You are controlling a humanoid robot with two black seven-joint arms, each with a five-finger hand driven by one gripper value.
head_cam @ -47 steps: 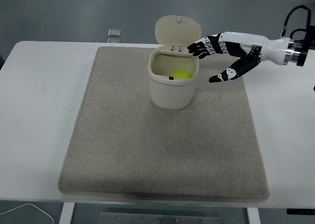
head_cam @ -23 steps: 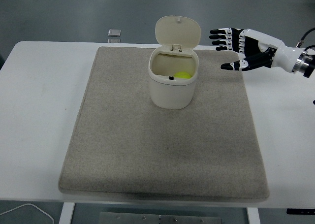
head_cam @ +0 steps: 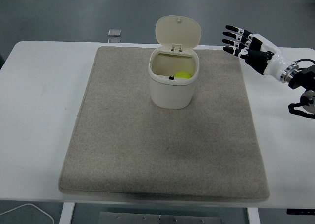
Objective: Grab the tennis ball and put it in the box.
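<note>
I see a grey mat (head_cam: 162, 135) covering most of the white surface (head_cam: 39, 111), and on its far half stands the cream box (head_cam: 172, 83), upright, its hinged lid (head_cam: 178, 33) tipped up and back so the mouth faces straight up. A small silver square object (head_cam: 114, 33) shows just beyond the white surface's far edge, and a white cable (head_cam: 24, 211) shows at the near left edge. Nothing stands between the box and my right hand (head_cam: 246, 44).

The tennis ball (head_cam: 183, 76) lies inside the box, low against the right inner wall, only its yellow-green top showing over the rim. Being round, it has no long axis I can call.

My right hand hangs in the air to the right of the box, well apart from it and slightly farther back, above the mat's far right corner. Its fingers (head_cam: 234, 34) are spread and straight, pointing left toward the lid, holding nothing. The forearm runs off toward the right edge.
</note>
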